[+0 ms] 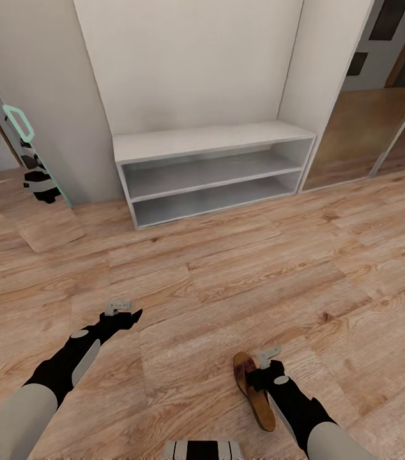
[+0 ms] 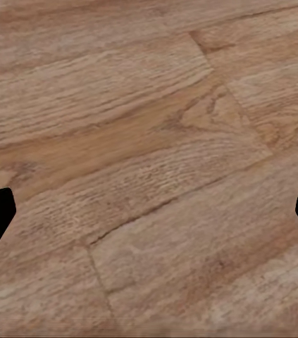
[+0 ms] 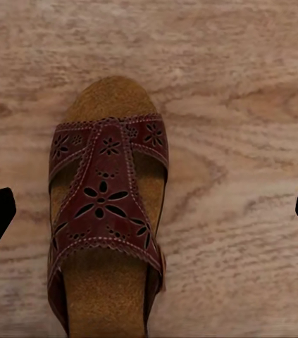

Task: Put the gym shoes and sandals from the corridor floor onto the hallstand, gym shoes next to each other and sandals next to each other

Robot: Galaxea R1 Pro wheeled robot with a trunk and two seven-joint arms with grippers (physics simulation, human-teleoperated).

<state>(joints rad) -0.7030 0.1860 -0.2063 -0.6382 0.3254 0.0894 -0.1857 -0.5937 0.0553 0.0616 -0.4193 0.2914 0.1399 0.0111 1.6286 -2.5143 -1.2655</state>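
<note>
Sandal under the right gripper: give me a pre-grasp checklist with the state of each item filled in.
1. Sandal in sight of the right wrist camera: ok, it lies flat on the corridor floor.
2. Right gripper open: ok, its fingertips show at both edges of the wrist view, spread wide.
3. Sandal centred between the fingertips: not ok, it sits nearer one fingertip.
4. Right gripper low enough to close on the sandal: cannot tell.
5. Left gripper free: ok, open over bare floor.
6. White two-shelf unit has room: ok, top and shelves bare; whether it is the hallstand, cannot tell.
</note>
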